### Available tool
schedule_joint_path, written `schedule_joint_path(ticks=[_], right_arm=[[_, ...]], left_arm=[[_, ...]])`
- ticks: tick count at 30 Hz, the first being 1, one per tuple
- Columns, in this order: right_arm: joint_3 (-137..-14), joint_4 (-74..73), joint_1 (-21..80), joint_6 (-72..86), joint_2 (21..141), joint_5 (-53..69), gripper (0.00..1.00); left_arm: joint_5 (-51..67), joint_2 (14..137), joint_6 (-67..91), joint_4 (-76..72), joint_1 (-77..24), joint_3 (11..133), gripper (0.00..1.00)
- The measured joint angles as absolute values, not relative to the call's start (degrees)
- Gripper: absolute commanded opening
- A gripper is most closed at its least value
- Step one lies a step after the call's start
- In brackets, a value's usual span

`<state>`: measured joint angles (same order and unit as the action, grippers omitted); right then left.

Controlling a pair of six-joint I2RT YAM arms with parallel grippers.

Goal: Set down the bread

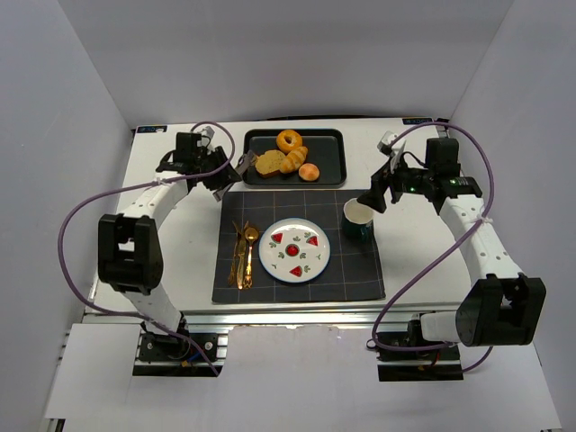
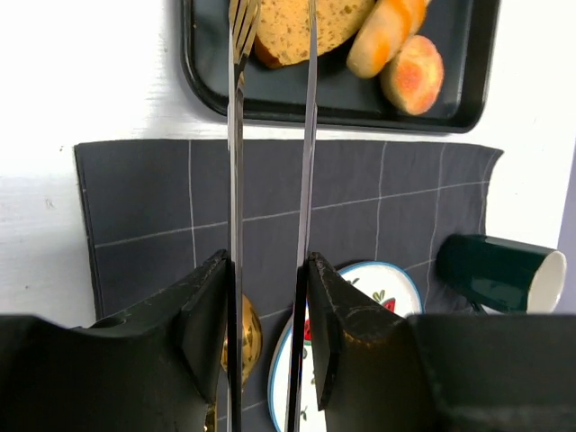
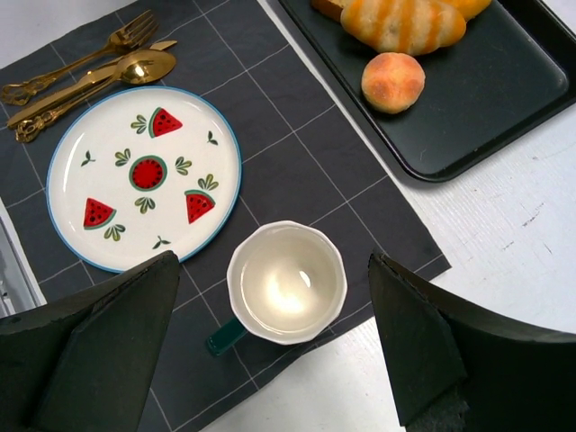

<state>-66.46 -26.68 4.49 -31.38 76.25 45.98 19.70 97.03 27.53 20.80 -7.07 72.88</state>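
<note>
White table [image 1: 369, 148], top of the overhead frame: the left gripper [image 2: 267, 288] clamps metal tongs [image 2: 236, 162], their narrow tips reaching the bread slice [image 2: 301, 31] on the black tray [image 2: 202, 90], likely to carry it to the plate [image 1: 293, 249]; contact is unclear. At right, the right gripper [image 3: 270, 270] hangs wide above the mug [image 3: 286, 310].

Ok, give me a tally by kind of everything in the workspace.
Bread pieces: 4 (ring, slice, striped roll, round bun)
Gold cutlery: 3 (fork, knife, spoon)
Plate: 1
Mug: 1
Tray: 1
Placemat: 1
Tongs: 1
Total: 12
</note>
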Motion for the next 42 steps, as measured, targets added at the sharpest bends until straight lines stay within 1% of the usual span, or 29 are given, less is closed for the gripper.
schedule_joint_path(ticks=[9,21,28,37,41,42], right_arm=[[-64.69,-25.39,3.60,-30.39,75.35,46.72,0.89],[-64.64,-25.08,3.01,-30.15,75.35,46.94,0.89],[-64.64,-25.06,2.90,-30.09,75.35,47.16,0.89],[-64.25,-24.64,2.68,-29.63,75.33,47.81,0.90],[-64.03,-24.53,2.63,-29.28,75.29,47.90,0.89],[-64.03,-24.43,2.63,-29.23,75.29,47.99,0.89]], left_arm=[[17.23,103.90,26.83,24.05,-8.43,79.33,0.48],[16.78,108.44,25.56,26.30,-9.91,83.02,0.49],[15.64,109.30,24.18,29.41,-10.35,84.01,0.49],[17.02,109.32,24.47,28.82,-10.35,85.14,0.49],[17.30,109.34,24.53,28.67,-10.70,85.10,0.43],[17.32,109.34,24.69,28.67,-10.76,85.03,0.37]])
